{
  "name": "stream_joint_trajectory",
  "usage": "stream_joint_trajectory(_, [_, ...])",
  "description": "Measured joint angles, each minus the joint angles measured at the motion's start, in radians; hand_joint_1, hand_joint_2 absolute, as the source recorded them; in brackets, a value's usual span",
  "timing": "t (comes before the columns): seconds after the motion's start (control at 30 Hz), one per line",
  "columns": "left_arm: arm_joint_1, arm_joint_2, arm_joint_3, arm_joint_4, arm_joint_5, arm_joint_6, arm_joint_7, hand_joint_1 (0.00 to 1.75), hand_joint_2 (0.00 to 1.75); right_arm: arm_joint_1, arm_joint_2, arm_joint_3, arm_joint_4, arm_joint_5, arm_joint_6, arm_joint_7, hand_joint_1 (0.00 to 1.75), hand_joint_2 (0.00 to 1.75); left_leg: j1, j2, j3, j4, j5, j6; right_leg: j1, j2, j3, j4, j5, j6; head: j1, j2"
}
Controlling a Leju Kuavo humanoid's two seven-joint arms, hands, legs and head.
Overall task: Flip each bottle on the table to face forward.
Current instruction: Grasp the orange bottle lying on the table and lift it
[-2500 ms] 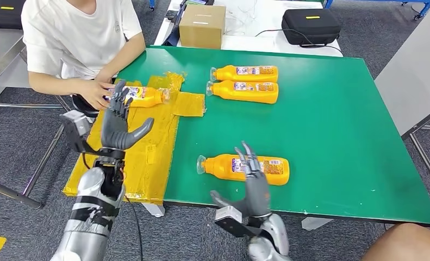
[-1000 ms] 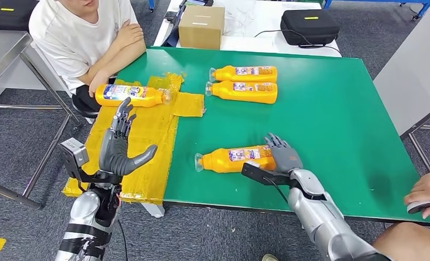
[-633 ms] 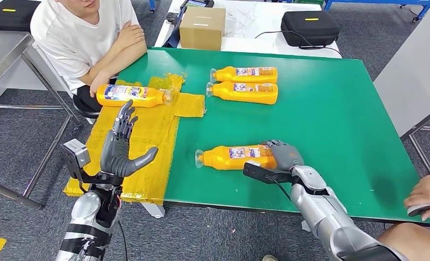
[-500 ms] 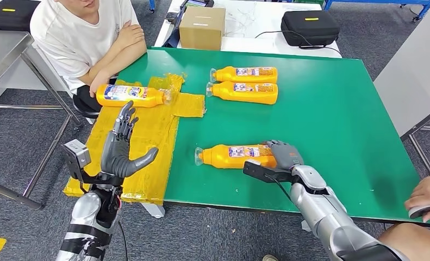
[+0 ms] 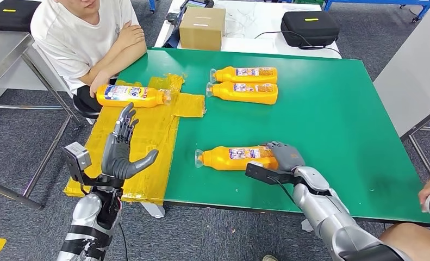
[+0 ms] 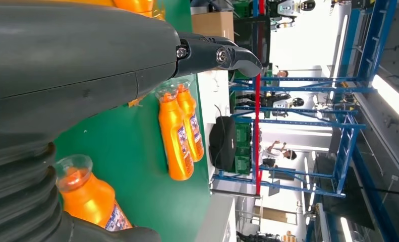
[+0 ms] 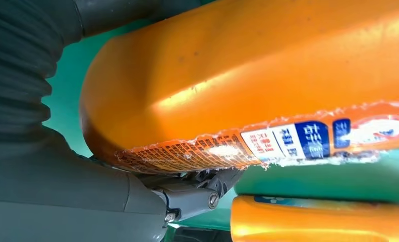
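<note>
Silver ribbed arms, each dark-grey robot hand (image 5: pixel 121 154) black-cabled.

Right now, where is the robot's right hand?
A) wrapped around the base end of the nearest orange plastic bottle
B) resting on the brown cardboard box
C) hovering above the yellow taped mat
A: the right hand grips the base end of the nearest orange plastic bottle, which lies on the green table.

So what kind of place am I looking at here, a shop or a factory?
Probably a robot lab or test workshop rather than a shop. A green-topped work table holds identical orange plastic bottles laid out for practice, black equipment cases sit on the bench behind, and blue metal racking lines a big industrial hall.
</note>
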Motion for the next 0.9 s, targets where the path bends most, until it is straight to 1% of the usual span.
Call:
stream_joint_trajectory(0.1, [0.026,-0.009,0.0,-0.016,0.025,0.023,-0.01,0.0,1.75,0.048,0.003,-0.034,-0.026,-0.125,-0.042,-0.066,1.75,1.75,0.0,0.0,0.0,0.0,0.0,0.0,0.0,0.0,0.0,0.0,0.0,0.0,0.0,0.0])
stream_joint_trajectory(0.2, [0.074,-0.033,0.002,-0.05,0.067,0.079,-0.022,0.0,1.75,0.13,0.018,-0.099,-0.094,-0.283,-0.064,-0.128,1.75,1.75,0.0,0.0,-0.001,0.0,-0.002,0.001,0.0,0.0,0.0,0.0,-0.001,0.0,0.0,0.0])
stream_joint_trajectory(0.3, [0.152,-0.06,0.002,-0.103,0.102,0.126,-0.042,0.0,1.75,0.239,0.044,-0.173,-0.214,-0.407,-0.069,-0.159,1.75,1.75,0.0,0.0,-0.002,0.0,-0.004,0.001,0.0,0.0,-0.001,0.0,-0.002,0.001,0.0,0.0])
stream_joint_trajectory(0.4, [0.221,-0.08,0.005,-0.147,0.143,0.143,-0.06,0.0,1.75,0.338,0.069,-0.229,-0.341,-0.51,-0.049,-0.178,1.75,1.75,0.0,-0.001,-0.004,0.0,-0.004,0.002,0.0,0.0,-0.002,0.0,-0.004,0.002,0.0,0.0])
stream_joint_trajectory(0.5, [0.272,-0.093,0.013,-0.175,0.206,0.121,-0.051,0.0,1.75,0.428,0.089,-0.264,-0.464,-0.579,-0.024,-0.199,1.75,1.75,0.0,-0.002,-0.005,0.0,-0.004,0.002,0.0,-0.001,-0.003,0.0,-0.004,0.002,0.0,0.0])
stream_joint_trajectory(0.57, [0.312,-0.101,0.021,-0.185,0.26,0.096,-0.016,0.0,1.75,0.494,0.103,-0.286,-0.554,-0.622,-0.012,-0.215,1.75,1.75,0.0,-0.002,-0.006,0.0,-0.005,0.002,0.0,-0.001,-0.004,0.0,-0.004,0.002,0.0,0.0])
stream_joint_trajectory(0.63, [0.336,-0.105,0.026,-0.182,0.285,0.076,0.017,0.0,1.75,0.54,0.117,-0.302,-0.62,-0.646,-0.005,-0.228,1.75,1.75,0.0,-0.002,-0.007,0.0,-0.005,0.002,0.0,-0.001,-0.006,0.0,-0.004,0.002,0.0,0.0])
stream_joint_trajectory(0.77, [0.36,-0.111,0.024,-0.168,0.276,0.052,0.031,0.0,1.75,0.597,0.142,-0.314,-0.713,-0.659,0.003,-0.24,1.75,1.75,0.0,-0.001,-0.008,0.0,-0.005,0.002,0.0,-0.001,-0.007,0.0,-0.004,0.002,0.0,0.0])
stream_joint_trajectory(0.9, [0.367,-0.112,0.016,-0.158,0.248,0.022,0.033,0.0,1.75,0.62,0.155,-0.318,-0.756,-0.668,0.014,-0.256,1.75,1.75,0.0,-0.002,-0.008,0.0,-0.004,0.002,0.0,-0.001,-0.007,0.0,-0.004,0.002,0.0,0.0])
